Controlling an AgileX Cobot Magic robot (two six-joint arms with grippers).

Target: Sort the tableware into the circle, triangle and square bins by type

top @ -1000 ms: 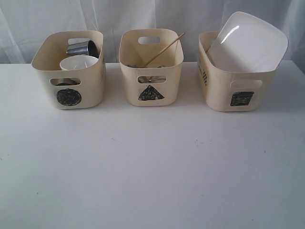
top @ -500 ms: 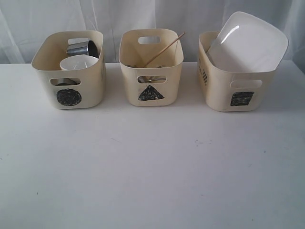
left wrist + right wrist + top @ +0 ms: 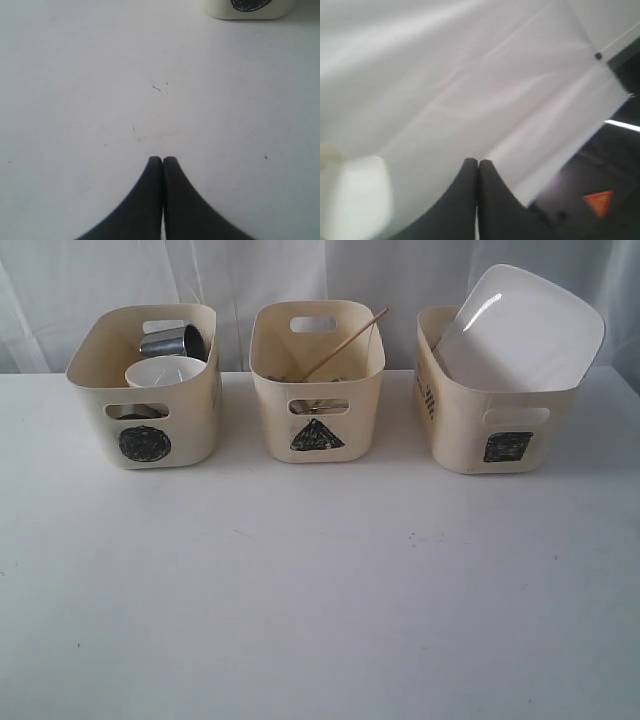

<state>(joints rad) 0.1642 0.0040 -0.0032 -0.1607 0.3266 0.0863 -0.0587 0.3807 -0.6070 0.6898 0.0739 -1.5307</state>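
both grippers (image 3: 162,160) (image 3: 478,162) closed, holding nothing.

No words, brands or numbers can be read. The only signs are hand-scribbled black shapes on the fronts of three cream tubs on the worktop: a filled circle (image 3: 145,444) on the circle bin (image 3: 190,390), a triangle (image 3: 317,435) on the triangle bin (image 3: 355,390), and a square (image 3: 507,447) on the square bin (image 3: 455,430). The circle's lower edge shows again ahead of the left gripper (image 3: 162,161), well apart from it. Short black printed marks (image 3: 427,400) stand on the square bin's side wall, too small to read. Near the right gripper (image 3: 478,162), a small orange triangular sign (image 3: 597,202) sits on a dark panel (image 3: 580,185); any writing on it is blurred.
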